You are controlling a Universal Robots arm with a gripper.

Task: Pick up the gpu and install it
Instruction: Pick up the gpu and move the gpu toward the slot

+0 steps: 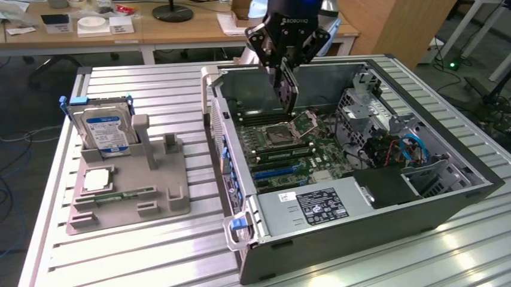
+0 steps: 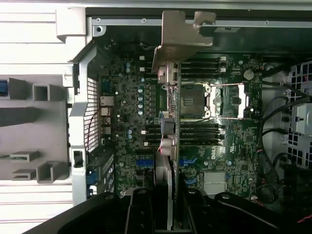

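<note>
The gpu (image 1: 288, 92) is a thin dark card hanging on edge over the open computer case (image 1: 239, 239), above the motherboard (image 1: 315, 149) near the processor socket. My gripper (image 1: 284, 67) is shut on the card's upper edge, coming down from above. In the wrist view the gpu (image 2: 170, 126) is seen edge-on, running away from my gripper (image 2: 168, 212), with its pale metal bracket (image 2: 179, 36) at the far end near the case wall. The blue slots (image 2: 146, 161) lie on the board beside the card's near end. The card is clear of the board.
A power supply (image 1: 319, 206) fills the case's near corner, with cables and drive cages (image 1: 399, 143) on the exterior view's right. A grey fixture (image 1: 160, 203) on the exterior view's left carries a hard drive (image 1: 108, 128), a processor (image 1: 96, 179) and a memory stick (image 1: 119, 194).
</note>
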